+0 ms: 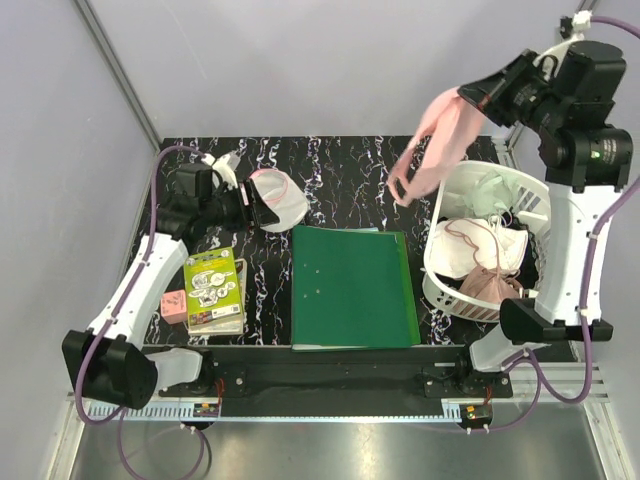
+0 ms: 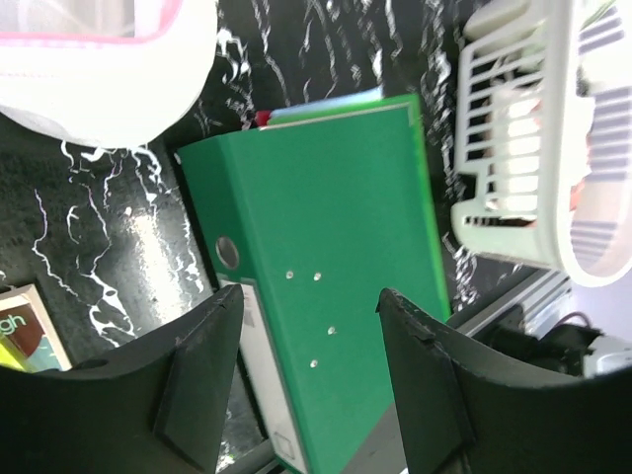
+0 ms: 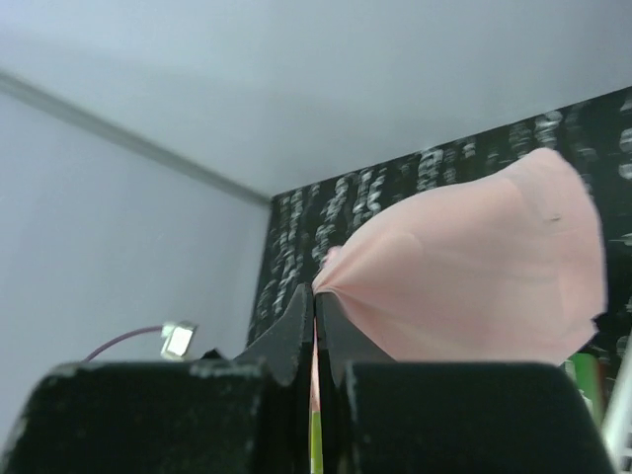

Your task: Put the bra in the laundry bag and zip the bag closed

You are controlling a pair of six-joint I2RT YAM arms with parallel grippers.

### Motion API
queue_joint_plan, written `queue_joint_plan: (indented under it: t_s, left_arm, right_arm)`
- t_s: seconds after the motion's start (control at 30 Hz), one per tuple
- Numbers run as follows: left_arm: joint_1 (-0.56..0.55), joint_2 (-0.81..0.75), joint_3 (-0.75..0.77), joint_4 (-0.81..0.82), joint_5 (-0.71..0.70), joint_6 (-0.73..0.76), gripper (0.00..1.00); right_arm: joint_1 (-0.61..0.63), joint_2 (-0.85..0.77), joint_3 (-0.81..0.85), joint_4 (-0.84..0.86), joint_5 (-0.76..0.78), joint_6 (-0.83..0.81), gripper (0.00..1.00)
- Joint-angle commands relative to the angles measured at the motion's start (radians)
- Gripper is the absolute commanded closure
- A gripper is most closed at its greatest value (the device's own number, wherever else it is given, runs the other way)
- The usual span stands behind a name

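The pink bra [image 1: 438,142] hangs in the air from my right gripper [image 1: 472,97], high above the table's back right; in the right wrist view the fingers are pinched shut on its fabric [image 3: 474,267]. The laundry bag [image 1: 277,199], white mesh with a pink rim, lies on the black table at the back left. It also shows at the top left of the left wrist view [image 2: 99,69]. My left gripper [image 1: 250,206] sits right beside the bag's left side, open and empty [image 2: 308,326].
A green binder [image 1: 353,287] lies flat in the table's middle. A white slatted basket [image 1: 452,278] holding more clothes stands at the right. A yellow-green book [image 1: 212,289] and a small pink box [image 1: 174,305] lie at the front left.
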Motion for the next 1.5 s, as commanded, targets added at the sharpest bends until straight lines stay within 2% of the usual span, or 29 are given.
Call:
queue_joint_plan:
  t_s: [0.0, 0.13, 0.27, 0.37, 0.4, 0.53, 0.63, 0.73, 0.87, 0.97, 1.17, 1.33, 1.47]
  left_arm:
    - [0.002, -0.062, -0.022, 0.08, -0.045, -0.086, 0.39]
    - [0.0, -0.091, 0.004, 0.078, -0.077, -0.1, 0.39]
    - [0.008, -0.093, 0.03, 0.078, -0.098, -0.103, 0.38]
    - [0.017, -0.067, 0.035, 0.089, -0.1, -0.105, 0.38]
    - [0.02, -0.059, 0.036, 0.092, -0.103, -0.109, 0.38]
    - [0.048, -0.008, 0.058, 0.116, -0.086, -0.117, 0.39]
    - [0.052, 0.038, 0.082, 0.136, -0.072, -0.112, 0.39]
    - [0.051, 0.119, 0.115, 0.158, -0.022, -0.118, 0.39]
    - [0.028, 0.216, 0.15, 0.201, 0.009, -0.152, 0.4]
    - [0.003, 0.28, 0.174, 0.236, 0.03, -0.178, 0.41]
    - [-0.03, 0.334, 0.19, 0.264, 0.037, -0.198, 0.42]
    - [-0.032, 0.338, 0.182, 0.268, 0.037, -0.195, 0.42]
    - [-0.038, 0.34, 0.164, 0.299, 0.04, -0.192, 0.41]
  right_arm:
    - [0.099, 0.049, -0.087, 0.216, -0.118, 0.143, 1.0]
    - [0.202, 0.09, -0.245, 0.456, -0.146, 0.238, 1.0]
    - [0.328, 0.203, -0.27, 0.586, -0.1, 0.214, 1.0]
    - [0.366, 0.297, -0.293, 0.675, -0.1, 0.232, 1.0]
    - [0.386, 0.326, -0.31, 0.755, -0.108, 0.237, 1.0]
    - [0.39, 0.362, -0.435, 0.895, -0.076, 0.294, 1.0]
    - [0.374, 0.376, -0.547, 0.9, -0.057, 0.255, 1.0]
    - [0.33, 0.389, -0.681, 0.912, -0.108, 0.265, 1.0]
    - [0.273, 0.36, -0.843, 0.91, -0.152, 0.236, 1.0]
    - [0.227, 0.293, -0.893, 0.858, -0.131, 0.17, 1.0]
    - [0.124, 0.195, -0.822, 0.604, -0.085, -0.016, 1.0]
    - [0.095, 0.146, -0.709, 0.371, 0.01, -0.181, 1.0]
    - [0.098, 0.158, -0.653, 0.312, 0.008, -0.205, 1.0]
